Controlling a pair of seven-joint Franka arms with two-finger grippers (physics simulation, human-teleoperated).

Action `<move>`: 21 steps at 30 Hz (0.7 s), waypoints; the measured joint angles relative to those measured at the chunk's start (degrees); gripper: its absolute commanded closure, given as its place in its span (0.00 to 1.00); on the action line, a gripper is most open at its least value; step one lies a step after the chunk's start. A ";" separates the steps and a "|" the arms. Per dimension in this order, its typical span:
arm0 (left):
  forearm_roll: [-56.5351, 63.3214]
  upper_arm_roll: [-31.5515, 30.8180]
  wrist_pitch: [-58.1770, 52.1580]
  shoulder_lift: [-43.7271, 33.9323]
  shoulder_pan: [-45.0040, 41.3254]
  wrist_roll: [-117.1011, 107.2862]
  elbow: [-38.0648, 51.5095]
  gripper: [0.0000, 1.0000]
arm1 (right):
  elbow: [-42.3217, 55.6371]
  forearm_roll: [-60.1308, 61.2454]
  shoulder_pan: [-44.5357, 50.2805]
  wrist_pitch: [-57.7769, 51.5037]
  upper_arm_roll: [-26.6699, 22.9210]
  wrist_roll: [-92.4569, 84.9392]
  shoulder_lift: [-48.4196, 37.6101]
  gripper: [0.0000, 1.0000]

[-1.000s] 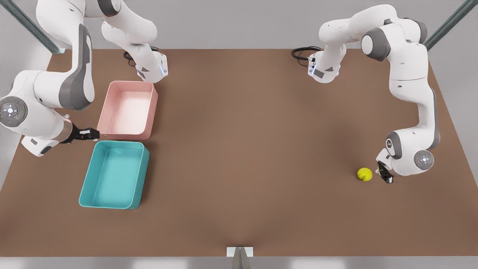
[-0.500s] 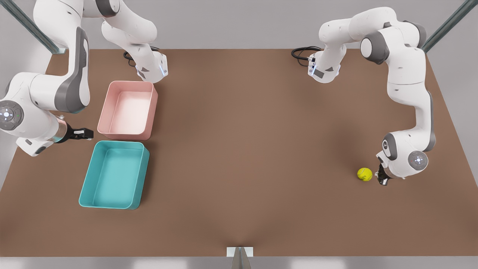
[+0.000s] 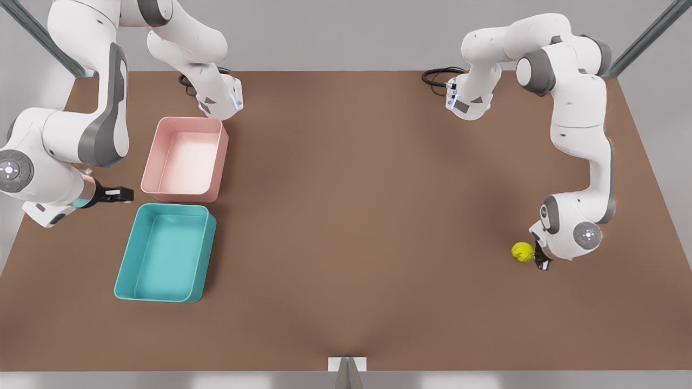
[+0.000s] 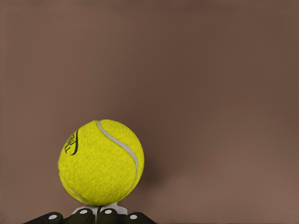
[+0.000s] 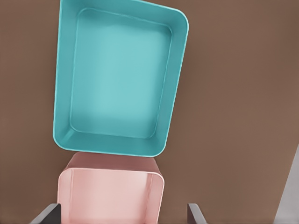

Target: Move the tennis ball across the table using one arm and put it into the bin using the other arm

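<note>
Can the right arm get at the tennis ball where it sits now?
Probably not. The right hand waits beside the pink rectangular bin, while the fuzzy yellow-green tennis ball lies across the brown table by the left hand. Nothing blocks it; the span looks too far.

Both arms were glossy white jointed tubes with grey joint covers and round grey end caps carrying small lights. Black cables coiled at each base. The left gripper (image 3: pixel 539 257) and right gripper (image 3: pixel 120 194) were small and black.
</note>
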 measured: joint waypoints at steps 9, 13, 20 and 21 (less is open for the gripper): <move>-7.55 -10.12 -15.79 -7.88 -11.53 -21.69 3.26 0.79 | 0.04 0.08 0.00 -0.21 0.03 -0.04 0.63 0.00; -8.09 -3.49 -29.15 -11.48 -13.14 -33.65 14.65 0.00 | -1.59 0.94 5.00 2.97 0.24 1.25 6.78 0.00; -11.72 6.04 -47.05 -26.62 -18.55 -60.00 13.21 0.00 | -15.38 7.38 20.49 18.83 -0.25 10.76 9.05 0.00; -11.74 6.06 -48.29 -26.88 -18.26 -63.16 13.71 0.00 | -17.16 8.60 22.27 20.99 -0.50 12.17 8.79 0.00</move>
